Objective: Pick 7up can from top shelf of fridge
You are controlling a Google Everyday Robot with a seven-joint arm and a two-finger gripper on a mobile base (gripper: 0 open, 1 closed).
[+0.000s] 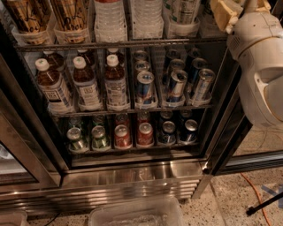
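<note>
The 7up can (183,11), silver-white with green lettering, stands in a clear tray at the right end of the top shelf (132,44); its upper part is cut off by the picture's top edge. The top shelf is a dark wire rack in the open fridge (132,176). My gripper (226,15) shows as a yellowish part at the top right. It is just right of the can, at the end of my white arm (261,66). I cannot tell whether it touches the can.
The top shelf also holds brown drinks (26,17) and clear water bottles (110,17). The middle rack has tea bottles (86,84) and blue-and-silver cans (145,88). The lowest rack has small green cans (77,139) and red cans (143,132). A clear bin (137,214) sits on the floor.
</note>
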